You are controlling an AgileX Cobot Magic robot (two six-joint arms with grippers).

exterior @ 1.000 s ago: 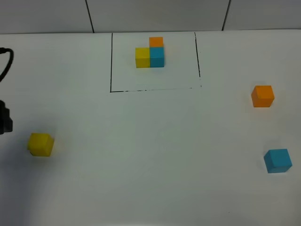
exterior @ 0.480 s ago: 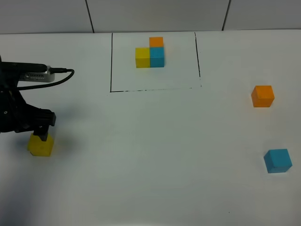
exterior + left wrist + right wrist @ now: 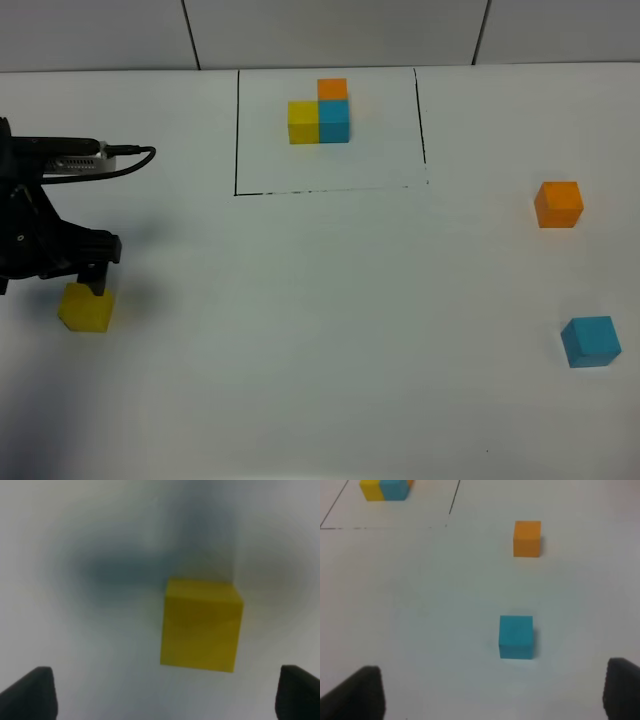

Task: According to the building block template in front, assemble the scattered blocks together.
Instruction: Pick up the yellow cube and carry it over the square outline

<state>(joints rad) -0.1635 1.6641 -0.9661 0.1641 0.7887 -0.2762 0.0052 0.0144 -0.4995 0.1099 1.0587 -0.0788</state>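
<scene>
A plain white table (image 3: 330,330) fills the view; along its far edge stands a pale grey wall (image 3: 330,30) split by two dark slanted seams (image 3: 191,35)

This looks like a robotics lab set up for tests. The desk (image 3: 330,330) is plain white, with a thin black rectangle (image 3: 236,140) drawn on it and small coloured cubes (image 3: 558,204) lying about. A black robot arm (image 3: 35,235) with a loose cable (image 3: 125,160) works there. Behind is a pale panelled wall (image 3: 330,30).
</scene>
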